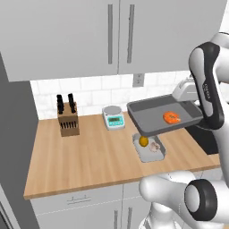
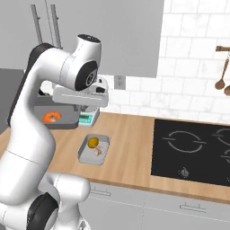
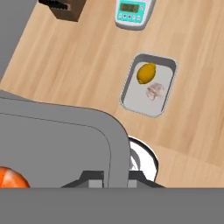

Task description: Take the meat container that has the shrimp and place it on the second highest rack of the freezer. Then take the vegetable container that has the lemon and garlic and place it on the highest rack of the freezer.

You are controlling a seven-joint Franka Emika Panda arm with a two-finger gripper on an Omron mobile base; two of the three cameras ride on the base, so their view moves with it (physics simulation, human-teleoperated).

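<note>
Meat container (image 1: 154,117) with shrimp (image 1: 171,117) raised above surface (image 1: 89,156), rim clamped in gripper (image 3: 114,175). Vegetable container (image 3: 148,85) with lemon (image 3: 146,73) and garlic (image 3: 155,91) on surface below gripper. Scale (image 1: 113,117) and knife block (image 1: 68,117) beyond.

Orange shrimp (image 1: 171,117), grey container (image 1: 147,112), yellow lemon (image 1: 143,141)

my arm (image 2: 40,90): glossy white plastic | countertop (image 1: 89,156): matt pale wood | both containers (image 1: 154,112) (image 1: 149,150): smooth matt grey metal | cooktop (image 2: 193,150): glossy black glass
</note>
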